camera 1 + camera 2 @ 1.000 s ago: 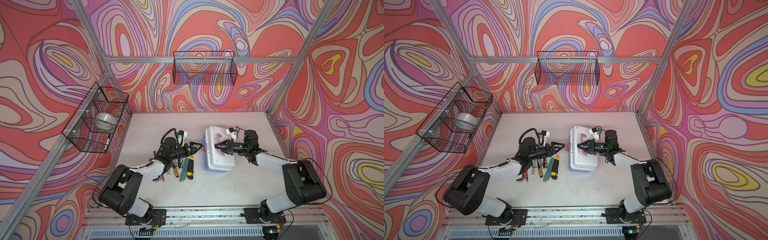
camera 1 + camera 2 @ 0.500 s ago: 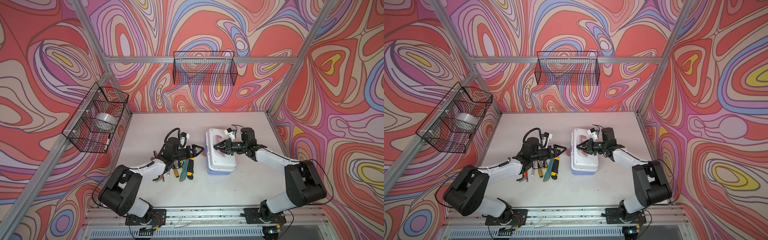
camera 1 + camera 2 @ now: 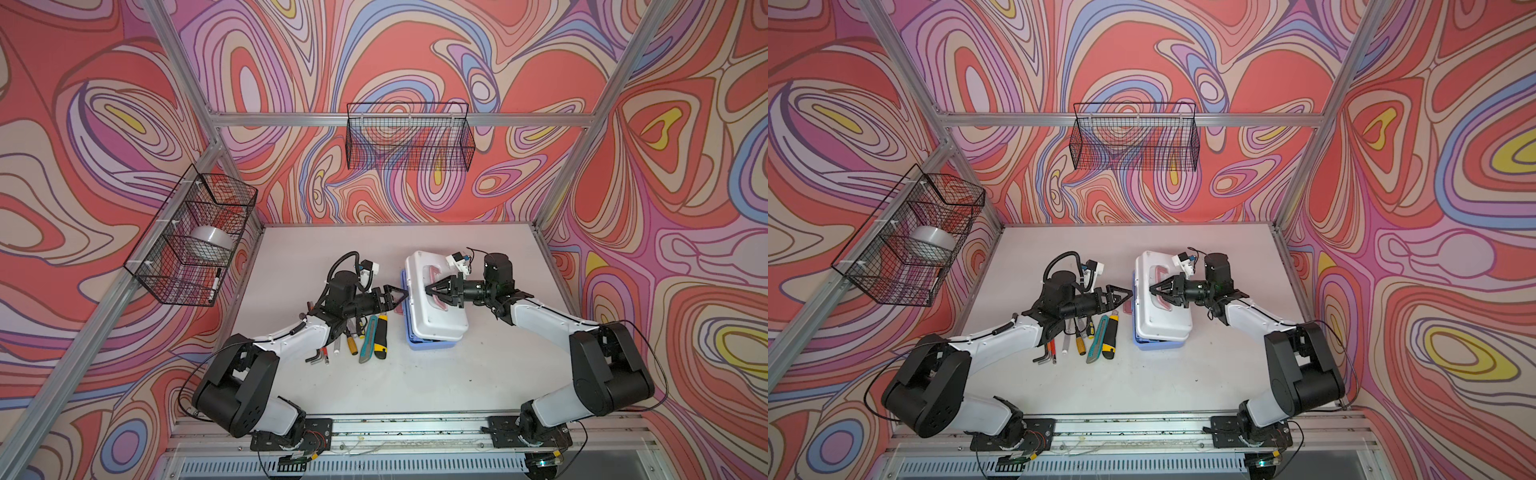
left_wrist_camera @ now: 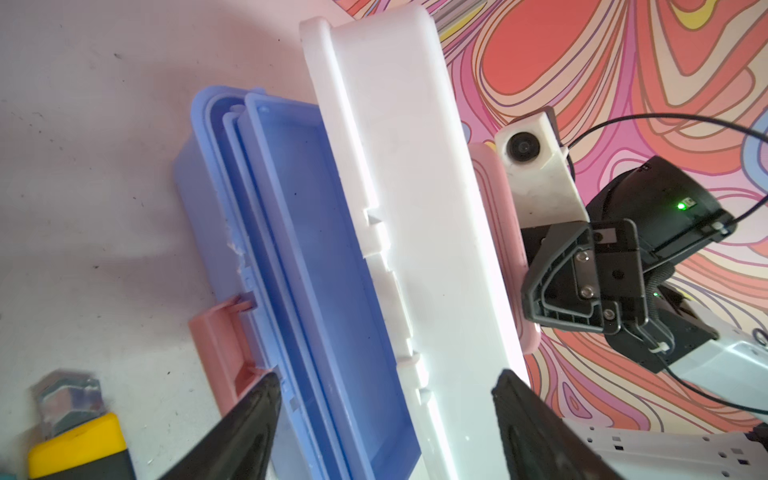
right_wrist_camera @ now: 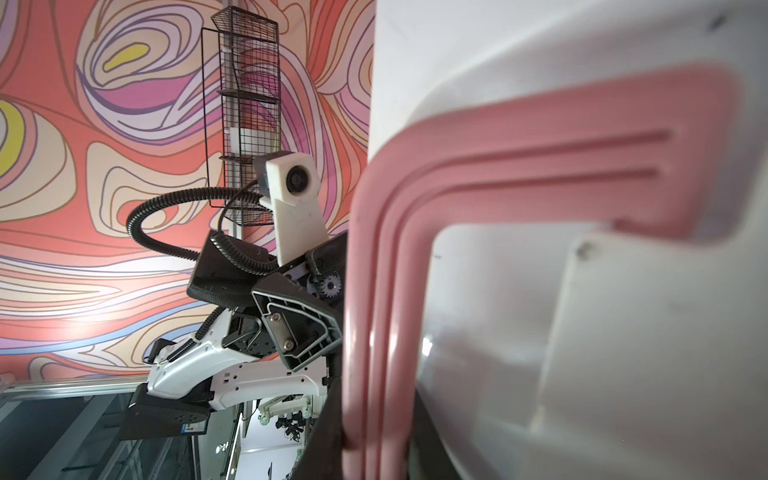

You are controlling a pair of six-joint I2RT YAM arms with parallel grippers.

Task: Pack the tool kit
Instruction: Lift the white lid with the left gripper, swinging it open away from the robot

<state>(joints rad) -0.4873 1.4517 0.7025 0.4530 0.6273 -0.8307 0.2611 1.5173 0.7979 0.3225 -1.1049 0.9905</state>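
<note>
Right wrist view: ribbed pink handle [image 5: 519, 149], seemingly pinched, on smooth white lid [image 5: 623, 332].

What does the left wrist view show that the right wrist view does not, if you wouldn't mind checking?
Only the left wrist view: the light blue tray, a pink latch, a yellow utility knife on the table, and the right arm's wrist camera. Only the right wrist view: a hanging wire basket and the left arm's wrist camera. Both: the white lid and its pink handle.
</note>
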